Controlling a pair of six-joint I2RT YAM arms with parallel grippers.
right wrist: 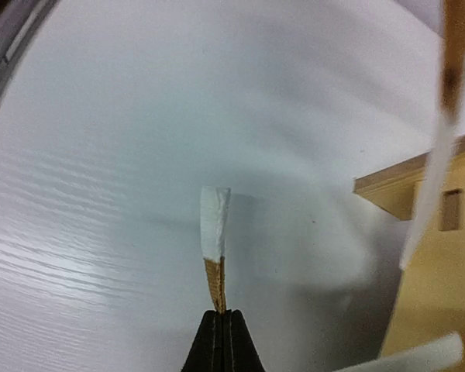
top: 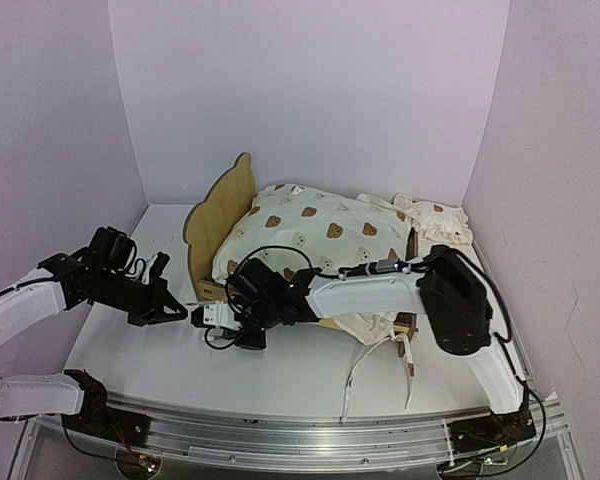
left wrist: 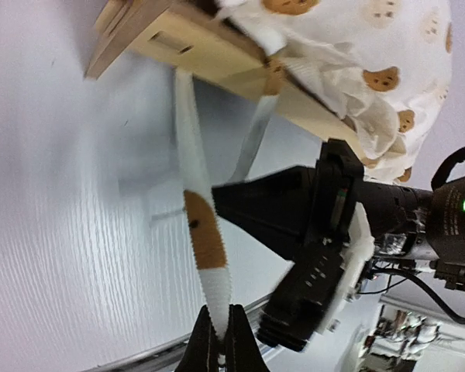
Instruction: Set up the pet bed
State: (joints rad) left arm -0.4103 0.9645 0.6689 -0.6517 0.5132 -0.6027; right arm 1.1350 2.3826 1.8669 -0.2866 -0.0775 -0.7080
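Note:
The pet bed (top: 218,222) is a light plywood frame with an ear-shaped headboard on the left. The cream bear-print cushion (top: 320,238) lies on it and hides the base. My left gripper (left wrist: 219,335) is shut on the end of a cream tie string (left wrist: 204,240) that runs taut up to the bed's corner (left wrist: 178,43). In the top view the left gripper (top: 178,313) is just in front of the headboard. My right gripper (right wrist: 222,316) is shut on another tie string end (right wrist: 215,248), beside the frame (right wrist: 442,225). In the top view the right gripper (top: 208,320) is next to the left one.
A small ruffled bear-print pillow (top: 435,218) lies at the back right. Two more tie strings (top: 380,368) trail onto the table at the bed's front right. White walls close in the left, back and right sides. A metal rail (top: 300,440) runs along the near edge.

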